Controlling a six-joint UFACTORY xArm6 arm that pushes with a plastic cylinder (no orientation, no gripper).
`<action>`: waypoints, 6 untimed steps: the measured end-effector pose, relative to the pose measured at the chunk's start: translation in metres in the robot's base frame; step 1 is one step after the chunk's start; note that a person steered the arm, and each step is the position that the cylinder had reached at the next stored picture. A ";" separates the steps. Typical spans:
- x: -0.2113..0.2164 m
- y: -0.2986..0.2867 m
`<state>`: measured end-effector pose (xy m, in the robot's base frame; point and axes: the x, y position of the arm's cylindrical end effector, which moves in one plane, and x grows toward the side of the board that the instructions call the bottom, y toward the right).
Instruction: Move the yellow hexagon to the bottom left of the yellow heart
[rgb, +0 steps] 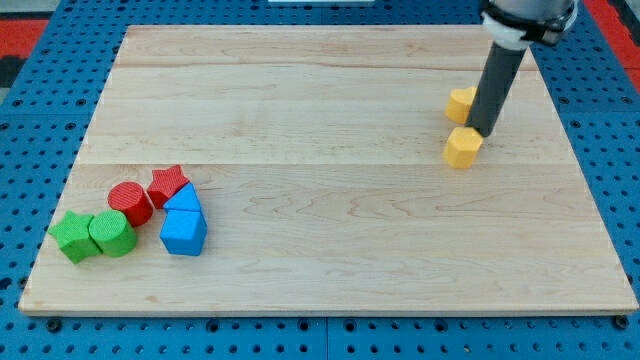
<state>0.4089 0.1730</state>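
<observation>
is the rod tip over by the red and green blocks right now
No, my tip sits at the view's right between the two yellow blocks, far from the red star and green blocks.

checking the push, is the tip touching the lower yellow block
Cannot tell. In the camera view my tip ends right at the upper edge of the lower yellow block, with no visible gap, but overlap could be perspective only.

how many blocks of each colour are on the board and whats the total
yellow: 2, the yellow heart and the yellow hexagon, either side of my tip
red: 2, the red cylinder and the red star
green: 2, the green star and the green cylinder
blue: 2, the blue triangle and the blue block
total: 8
</observation>
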 end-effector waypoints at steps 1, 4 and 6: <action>0.021 -0.003; 0.080 -0.111; 0.054 -0.038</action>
